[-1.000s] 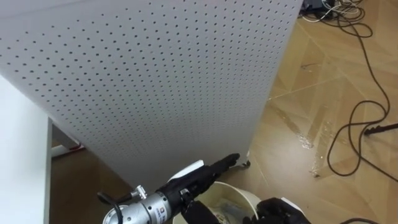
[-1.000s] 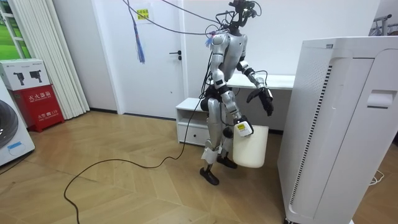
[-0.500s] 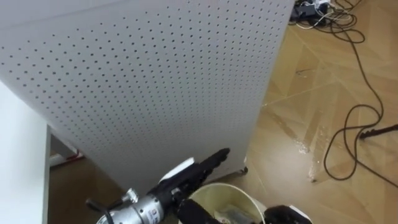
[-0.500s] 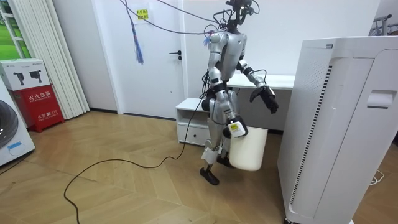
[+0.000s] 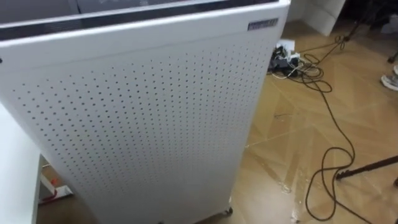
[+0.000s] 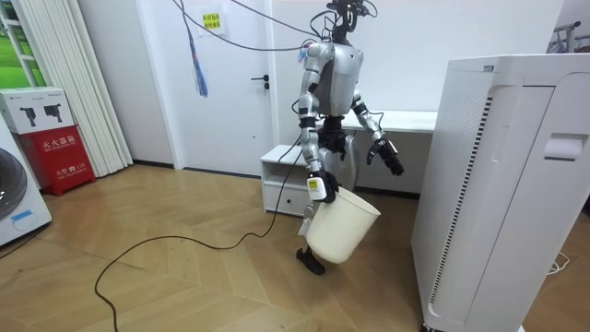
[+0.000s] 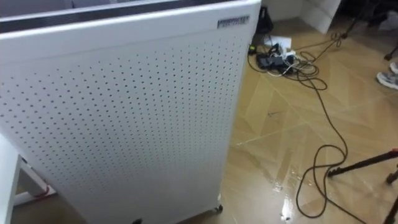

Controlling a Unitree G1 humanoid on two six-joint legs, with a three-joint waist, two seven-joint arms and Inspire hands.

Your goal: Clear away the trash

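Note:
I stand between a low white cabinet (image 6: 286, 180) and a tall white perforated unit (image 6: 502, 184), facing the unit. In the room view my right hand (image 6: 316, 187) hangs at my side, curled on the rim of a white garbage bin (image 6: 339, 231). The bin is off the floor and tilted, its mouth turned up toward the room view's right. My left hand (image 6: 389, 161) is held out in front at waist height, fingers stretched, holding nothing. What lies inside the bin is hidden.
The perforated side of the unit (image 5: 143, 118) stands close in front of me. Black cables (image 5: 326, 118) and a power strip (image 5: 283, 53) lie on the wood floor to my right, with a stand leg (image 5: 367, 168) and a person's shoe (image 5: 392, 81) at the edge.
I have turned and straightened. The bin swung from beside the unit back toward the room view's left and tipped. The eye view lifted, now reaching the unit's top edge.

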